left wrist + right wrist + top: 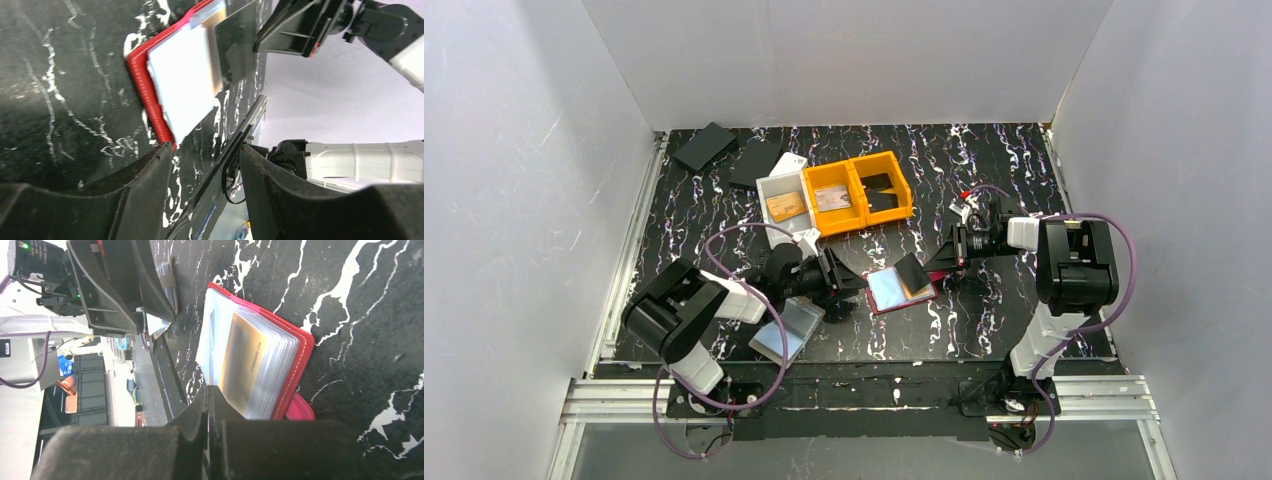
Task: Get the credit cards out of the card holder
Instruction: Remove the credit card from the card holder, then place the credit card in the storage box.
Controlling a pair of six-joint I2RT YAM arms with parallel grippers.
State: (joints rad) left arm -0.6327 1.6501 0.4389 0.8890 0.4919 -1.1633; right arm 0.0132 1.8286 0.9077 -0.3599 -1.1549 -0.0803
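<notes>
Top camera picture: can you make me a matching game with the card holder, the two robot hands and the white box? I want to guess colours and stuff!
Things:
1. card holder
2. left hand
3. right hand
4. white box

Matches:
A. shut
B. red cover, lying open on the table
C. has a tan card inside
D. open

Right pairs: 1-B, 2-D, 3-A, 4-C
</notes>
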